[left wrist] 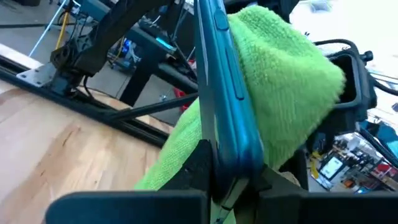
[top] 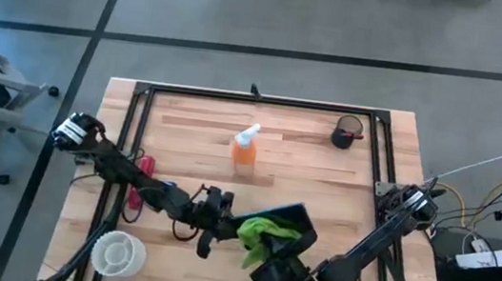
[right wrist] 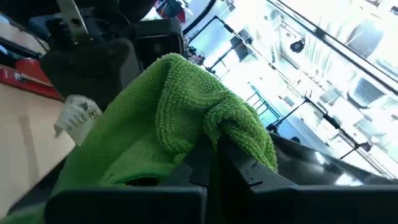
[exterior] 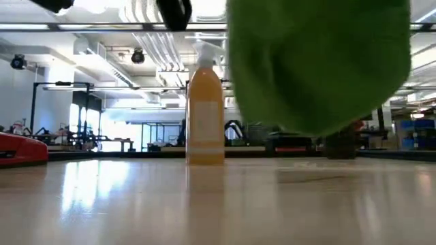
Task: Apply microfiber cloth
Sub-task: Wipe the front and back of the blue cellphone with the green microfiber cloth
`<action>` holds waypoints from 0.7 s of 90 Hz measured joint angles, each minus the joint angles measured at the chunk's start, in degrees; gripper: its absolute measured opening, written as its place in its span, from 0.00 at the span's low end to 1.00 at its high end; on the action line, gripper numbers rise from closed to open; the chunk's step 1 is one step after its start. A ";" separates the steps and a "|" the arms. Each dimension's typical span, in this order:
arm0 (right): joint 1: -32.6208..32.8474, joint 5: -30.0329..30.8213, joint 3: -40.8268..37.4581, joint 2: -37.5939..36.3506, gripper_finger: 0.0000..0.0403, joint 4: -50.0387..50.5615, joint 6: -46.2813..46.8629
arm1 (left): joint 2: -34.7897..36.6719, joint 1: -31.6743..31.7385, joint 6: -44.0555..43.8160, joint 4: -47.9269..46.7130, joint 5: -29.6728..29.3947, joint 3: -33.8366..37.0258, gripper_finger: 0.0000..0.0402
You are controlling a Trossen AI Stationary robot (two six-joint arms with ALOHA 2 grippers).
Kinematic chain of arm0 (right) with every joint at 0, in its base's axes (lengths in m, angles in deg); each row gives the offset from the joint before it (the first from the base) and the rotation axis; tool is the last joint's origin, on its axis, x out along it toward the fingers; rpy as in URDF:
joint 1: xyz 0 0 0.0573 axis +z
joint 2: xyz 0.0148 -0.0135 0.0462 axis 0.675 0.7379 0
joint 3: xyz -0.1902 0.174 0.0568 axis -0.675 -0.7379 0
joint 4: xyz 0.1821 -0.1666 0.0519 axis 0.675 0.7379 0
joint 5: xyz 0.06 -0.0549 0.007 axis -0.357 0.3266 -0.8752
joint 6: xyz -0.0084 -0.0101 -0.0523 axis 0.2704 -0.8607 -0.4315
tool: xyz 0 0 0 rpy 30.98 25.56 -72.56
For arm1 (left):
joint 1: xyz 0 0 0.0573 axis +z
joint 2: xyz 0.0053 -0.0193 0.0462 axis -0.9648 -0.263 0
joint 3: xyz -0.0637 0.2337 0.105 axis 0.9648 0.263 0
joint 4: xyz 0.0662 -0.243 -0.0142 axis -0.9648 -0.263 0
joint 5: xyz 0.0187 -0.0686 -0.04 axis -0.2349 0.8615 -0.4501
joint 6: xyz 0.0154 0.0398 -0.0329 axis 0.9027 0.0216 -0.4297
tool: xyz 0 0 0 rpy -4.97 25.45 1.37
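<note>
High view: left gripper clamped on tablet edge, held off table at near centre. Right gripper pinched cloth, draped on tablet. Best: light, even strokes w/ tablet steady. Bottle stood farther back, cup far right; neither blocking.

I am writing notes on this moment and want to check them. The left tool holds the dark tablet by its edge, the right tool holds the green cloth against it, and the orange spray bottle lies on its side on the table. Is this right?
One detail is wrong: the orange spray bottle stands upright, as the low view shows. The rest holds: the left tool grips the tablet by its edge, and the right tool holds the green cloth against it.
</note>
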 joint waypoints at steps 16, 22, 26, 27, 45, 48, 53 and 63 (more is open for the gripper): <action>-0.82 -6.16 4.38 0.07 0.00 -0.13 -3.90 | 0.00 -0.09 0.18 -3.30 0.82 -3.77 0.02; -1.11 -8.94 5.84 0.10 0.00 -0.11 -5.24 | 0.00 -0.16 0.26 -3.73 1.16 -4.65 0.02; -1.23 -10.83 6.66 0.14 0.00 -0.22 -5.66 | 0.02 -0.23 0.33 -3.78 2.11 -5.06 0.02; -1.24 -11.25 6.82 0.14 0.00 -0.29 -5.67 | 0.09 -0.26 0.30 -3.78 2.45 -5.09 0.02; -0.73 -7.22 7.62 -0.13 0.00 0.32 -5.81 | 1.02 -0.41 -2.92 -1.94 3.85 -4.08 0.02; -0.52 -7.11 7.48 -0.54 0.00 0.89 -4.46 | 1.09 -0.45 -3.59 -1.29 3.85 -3.52 0.02; -0.28 -6.62 7.19 -1.52 0.00 3.89 -0.01 | 1.09 -0.45 -4.57 0.97 4.17 -2.23 0.02; -0.36 -5.88 6.82 -3.89 0.00 19.69 19.43 | 1.03 -0.04 -6.25 6.67 3.77 1.55 0.02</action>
